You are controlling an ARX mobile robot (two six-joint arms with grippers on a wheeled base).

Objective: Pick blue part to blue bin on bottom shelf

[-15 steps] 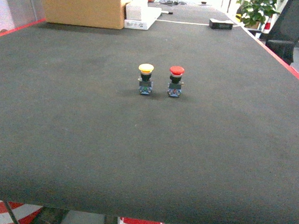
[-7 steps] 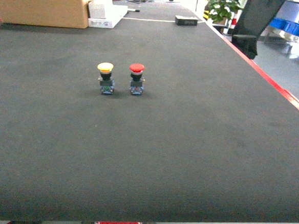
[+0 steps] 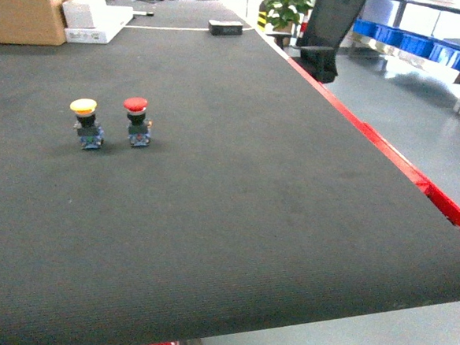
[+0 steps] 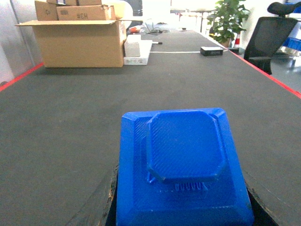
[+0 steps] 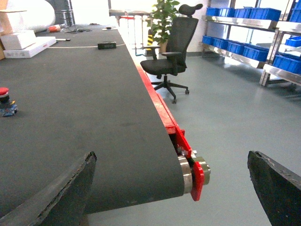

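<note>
A: Where is the blue part [image 4: 183, 169]?

B: Squeezed in the left gripper [image 4: 183, 207], above the black belt [image 3: 237, 181].

A: And the right gripper [image 5: 169, 197]?

B: Wide apart, holding nothing. Blue bins [image 5: 244, 47] sit far right on shelves.

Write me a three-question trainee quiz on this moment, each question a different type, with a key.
1. True or false: the left gripper holds a blue plastic part with a raised octagonal top.
2. Multiple choice: in the head view, the red-capped push button stands where relative to the yellow-capped push button?
A. to its right
B. to its left
C. stacked on top of it
3. Fill in: in the right wrist view, the right gripper is ____ with nothing between its fingers, over the red edge of the black conveyor belt.

Key
1. True
2. A
3. open
</note>
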